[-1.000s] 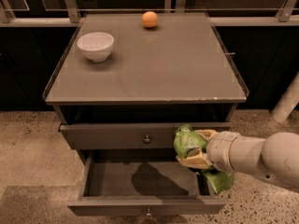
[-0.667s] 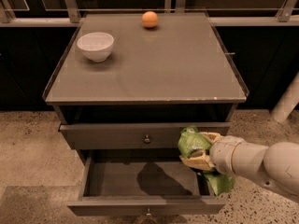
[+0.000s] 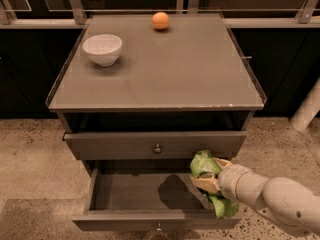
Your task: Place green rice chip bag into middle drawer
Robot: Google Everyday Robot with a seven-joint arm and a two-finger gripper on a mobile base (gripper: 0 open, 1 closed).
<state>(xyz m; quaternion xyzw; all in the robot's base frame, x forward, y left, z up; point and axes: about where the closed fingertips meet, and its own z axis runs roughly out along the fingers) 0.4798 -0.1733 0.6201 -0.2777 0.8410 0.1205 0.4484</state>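
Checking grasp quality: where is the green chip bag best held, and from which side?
By its bunched upper part, coming from the right, as the pincer grips the chip bag now above the open drawer's right end: the crumpled foil pinches flat there, and the loose tail hangs clear below.

Only one camera watches this spot. It stands before the front of the grey cabinet [image 3: 165,74] and higher than its top, looking down and forward at a steep slant. It is near enough for the cabinet to fill most of the view. The whole top shows, with the white bowl [image 3: 102,49] at the cabinet's back left and the orange ball [image 3: 160,20] at its back edge. The open middle drawer [image 3: 145,191] reaches almost to the lower border. The gripper [image 3: 206,180] comes in at the cabinet's front right, clasping the green rice chip bag [image 3: 201,163].
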